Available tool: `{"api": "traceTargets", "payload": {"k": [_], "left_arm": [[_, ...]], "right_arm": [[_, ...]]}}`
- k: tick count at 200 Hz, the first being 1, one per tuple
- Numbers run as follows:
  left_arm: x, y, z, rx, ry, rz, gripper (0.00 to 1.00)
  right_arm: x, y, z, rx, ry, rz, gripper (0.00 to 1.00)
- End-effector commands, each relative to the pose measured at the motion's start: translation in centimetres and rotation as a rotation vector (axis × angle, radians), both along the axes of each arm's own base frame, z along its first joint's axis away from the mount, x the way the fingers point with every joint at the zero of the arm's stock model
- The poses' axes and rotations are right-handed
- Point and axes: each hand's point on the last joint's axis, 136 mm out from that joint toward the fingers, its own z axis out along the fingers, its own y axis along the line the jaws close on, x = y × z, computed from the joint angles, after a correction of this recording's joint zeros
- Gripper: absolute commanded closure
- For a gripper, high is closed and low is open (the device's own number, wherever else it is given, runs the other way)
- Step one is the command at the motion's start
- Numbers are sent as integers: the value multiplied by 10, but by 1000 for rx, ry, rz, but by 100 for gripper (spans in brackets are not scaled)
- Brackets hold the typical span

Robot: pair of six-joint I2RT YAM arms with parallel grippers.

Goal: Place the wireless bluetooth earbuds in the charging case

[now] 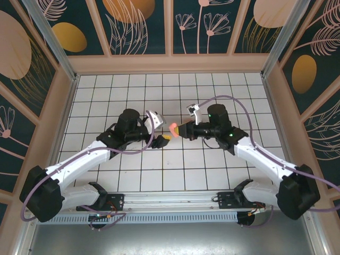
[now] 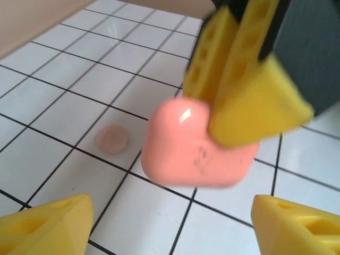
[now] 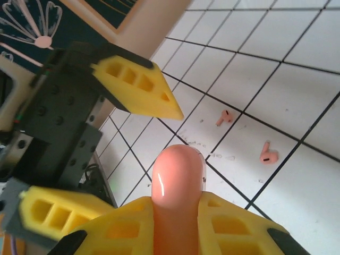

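The salmon-pink charging case [image 3: 178, 178] is held off the tiled floor with its lid closed, and my right gripper [image 3: 178, 226] is shut on it. In the top view the case [image 1: 173, 128] sits at the tip of the right gripper [image 1: 181, 129], near the middle of the floor. My left gripper [image 2: 172, 228] is open just in front of the case [image 2: 191, 146], its yellow fingers [image 3: 138, 87] standing apart on either side without touching it. Two tiny pink earbuds [image 3: 224, 117] [image 3: 268, 155] lie on the tiles beyond the case.
A flat round pink disc [image 2: 112, 139] lies on the floor under and left of the case. A beige wall base [image 3: 143, 32] runs behind the left gripper. White tiles stretch around both arms inside the patterned walls [image 1: 170, 26].
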Motion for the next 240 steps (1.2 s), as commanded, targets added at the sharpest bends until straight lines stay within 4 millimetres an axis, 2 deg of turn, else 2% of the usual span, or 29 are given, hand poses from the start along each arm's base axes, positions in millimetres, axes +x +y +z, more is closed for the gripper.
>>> {"api": "traceTargets", "payload": {"k": [1,18,61,95,152,200,240], "left_arm": [[-17,-2,7,24,-23,-109,28],[-15,0,8,39,-42,-99,29],[-24,-3,13,48,-82,-179,32],[-32,-7,16,24,-103,-241,44],[-59,-15,25,-69,-134,-412,42],[-72,-21,23,-108,-86,-490,42],[-73,-25,17,-97,-49,-504,61]], "right_arm": [[-6,-7,21,31,-180,76,83],[-15,-7,25,26,-236,130,83],[-31,-8,32,7,-390,244,81],[-42,-9,31,-14,-487,342,82],[-66,-7,27,-3,-670,524,84],[-70,0,21,11,-641,603,84],[-70,3,22,21,-641,626,84]]}}
